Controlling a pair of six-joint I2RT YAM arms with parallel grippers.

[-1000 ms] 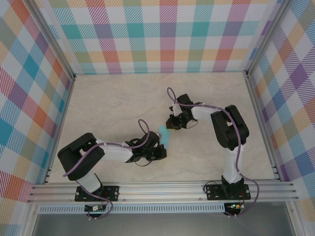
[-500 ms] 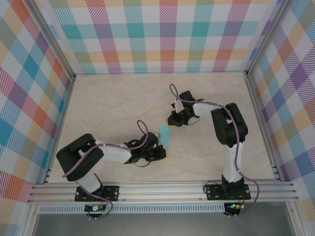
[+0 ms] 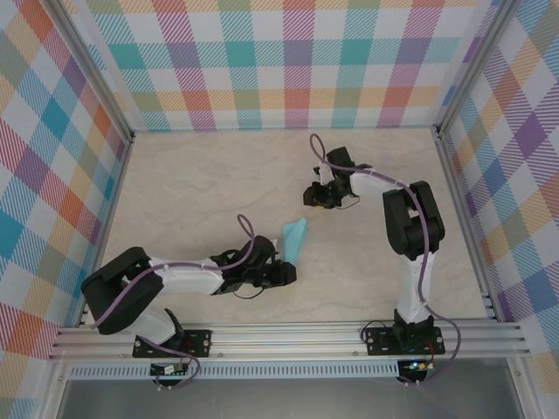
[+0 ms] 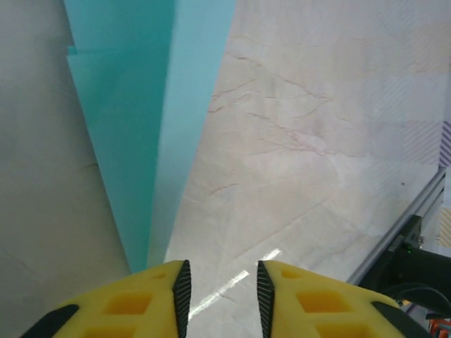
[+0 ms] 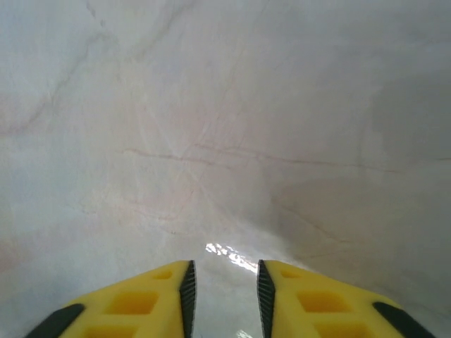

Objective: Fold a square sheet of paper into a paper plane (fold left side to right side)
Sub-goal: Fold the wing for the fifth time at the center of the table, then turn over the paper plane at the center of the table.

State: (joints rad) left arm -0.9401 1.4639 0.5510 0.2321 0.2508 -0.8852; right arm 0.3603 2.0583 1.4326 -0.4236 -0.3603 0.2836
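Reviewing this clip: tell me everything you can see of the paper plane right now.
The paper plane is plain, unmarked turquoise paper folded into a narrow pointed dart, with overlapping layers and long straight creases. It lies on the marbled table, its tip reaching just beside the left claw, whose jaws stand open with nothing between them. Whether the tip touches a finger I cannot tell.

I'm looking down past my left gripper (image 4: pixel 223 282), yellow fingers (image 4: pixel 127 306) sitting at the bottom edge with a narrow gap and nothing between them. The turquoise paper plane (image 4: pixel 141 127) is lying flat on the marbled tabletop (image 4: pixel 317 141). Its sharp tip is pointing at me and ending just beside my left finger, clear of the gap. Its folded layers are showing as a darker left band and a lighter right one. A metal rail (image 4: pixel 394 239) is crossing the lower right.
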